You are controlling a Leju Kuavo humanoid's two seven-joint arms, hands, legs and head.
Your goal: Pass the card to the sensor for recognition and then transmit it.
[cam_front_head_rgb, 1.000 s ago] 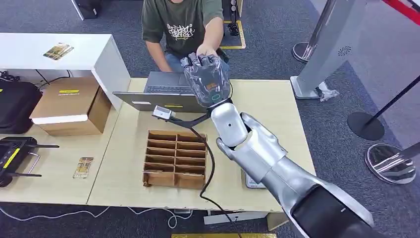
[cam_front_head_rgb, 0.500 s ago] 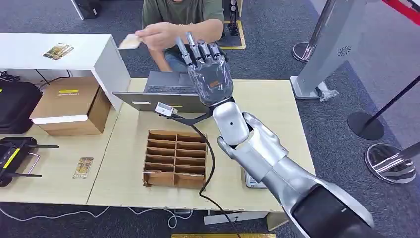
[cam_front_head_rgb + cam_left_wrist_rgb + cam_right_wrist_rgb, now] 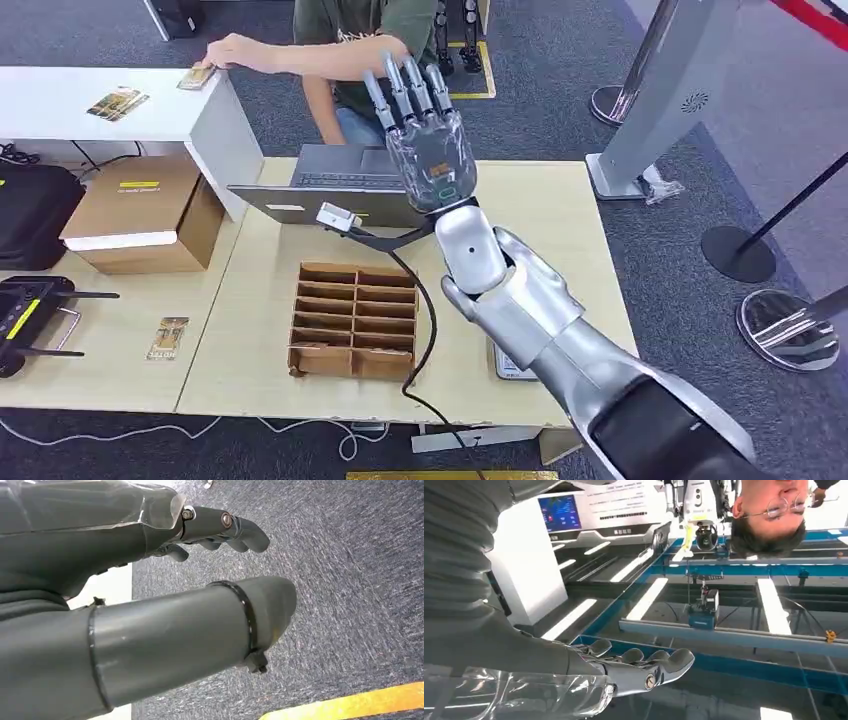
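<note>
One card (image 3: 196, 76) off our hands, at the white counter (image 3: 60, 103).
Our right hand (image 3: 428, 150) is raised beyond the laptop (image 3: 330, 185), fingers straight, slightly spread, holding nothing; the person's hand (image 3: 228, 50) is at the white counter.

Wooden table (image 3: 560, 215): carrying a laptop (image 3: 330, 187) at its far edge, a divided cardboard tray (image 3: 352, 320) at centre, a black cable (image 3: 428, 330) trailing over the near edge. Lower table (image 3: 110, 340) alongside: bearing a cardboard box (image 3: 140, 215), a card (image 3: 169, 338), a black device (image 3: 25, 318). White counter (image 3: 90, 100): holding cards (image 3: 117, 102).
</note>
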